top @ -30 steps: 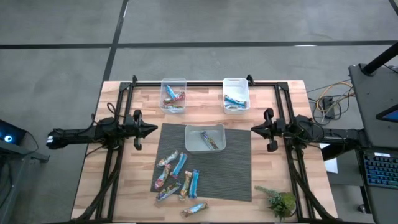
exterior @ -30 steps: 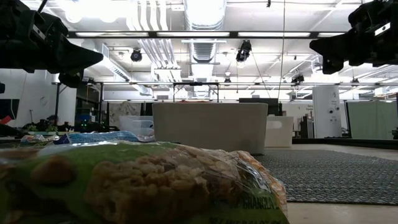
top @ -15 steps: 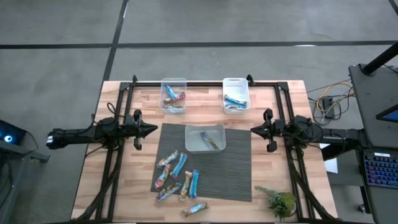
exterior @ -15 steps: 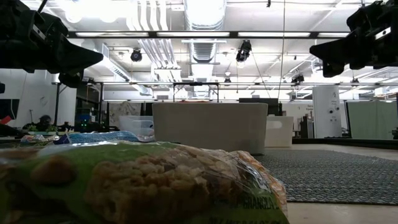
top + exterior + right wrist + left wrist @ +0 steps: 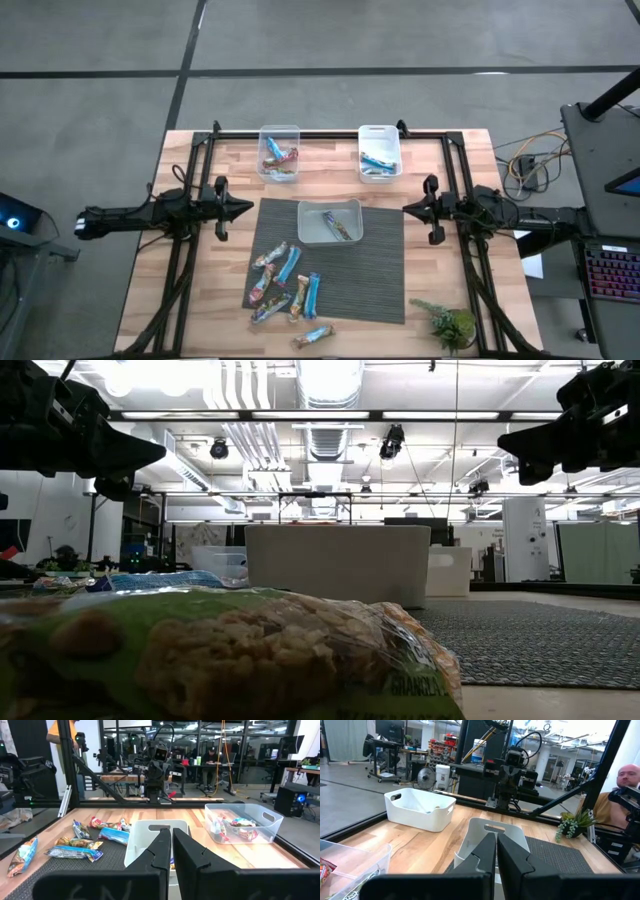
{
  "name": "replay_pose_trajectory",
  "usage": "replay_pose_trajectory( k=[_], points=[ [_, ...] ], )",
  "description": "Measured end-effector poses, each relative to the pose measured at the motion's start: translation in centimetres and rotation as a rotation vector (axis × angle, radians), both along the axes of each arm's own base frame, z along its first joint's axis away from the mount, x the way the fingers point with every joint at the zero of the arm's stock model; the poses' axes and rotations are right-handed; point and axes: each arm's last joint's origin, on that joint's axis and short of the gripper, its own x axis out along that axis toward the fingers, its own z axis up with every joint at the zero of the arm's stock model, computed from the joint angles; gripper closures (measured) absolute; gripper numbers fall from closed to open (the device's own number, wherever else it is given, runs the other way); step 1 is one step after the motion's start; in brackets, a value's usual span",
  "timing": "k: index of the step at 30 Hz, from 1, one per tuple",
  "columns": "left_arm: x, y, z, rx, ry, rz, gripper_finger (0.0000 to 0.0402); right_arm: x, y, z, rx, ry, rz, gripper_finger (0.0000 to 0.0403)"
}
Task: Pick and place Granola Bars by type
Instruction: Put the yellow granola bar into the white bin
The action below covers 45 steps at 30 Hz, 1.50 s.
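**Two arms wait, bars lie on the mat**

Two grippers hang above the table (image 5: 200,300), one at each side, and both are closed with nothing in them. The left gripper (image 5: 247,208) points at the right gripper (image 5: 408,209) across the middle tub (image 5: 329,222).

Many bars (image 5: 285,285) lie loose on the near left part of the dark mat (image 5: 380,280), some blue and some red and tan. One more bar (image 5: 313,336) lies just past the mat's near edge. The middle tub on the mat has a bar or two inside. The far left tub (image 5: 279,152) holds mixed-colour bars. The far right tub (image 5: 380,153) holds blue ones. A plant (image 5: 450,324) sits at the near right corner.
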Motion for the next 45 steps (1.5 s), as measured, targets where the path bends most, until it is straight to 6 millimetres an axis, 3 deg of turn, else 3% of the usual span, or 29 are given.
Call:
replay_pose_trajectory(
  k=[16,21,25,29,37,45],
  points=[
    [0.00,0.00,0.00,0.009,0.001,0.000,0.0401,0.00,0.00,0.01,0.000,0.000,0.000,0.0394],
    [0.00,0.00,0.00,0.330,0.049,-0.004,0.0401,0.00,0.00,0.03,0.000,-0.001,0.000,0.0394],
    [0.00,0.00,0.00,0.408,0.061,-0.005,0.0401,0.00,0.00,0.03,0.000,-0.001,0.000,0.0394],
    [0.00,0.00,0.00,0.399,0.059,-0.005,0.0401,0.00,0.00,0.03,0.000,-0.001,-0.001,0.0394],
    [0.00,-0.01,0.05,0.095,0.007,-0.005,0.0401,0.00,0.00,0.03,0.000,-0.001,-0.001,0.0394],
    [0.00,-0.01,0.15,-0.022,-0.020,-0.004,0.0401,0.00,-0.01,0.03,0.000,-0.001,-0.001,0.0394]
  ],
)
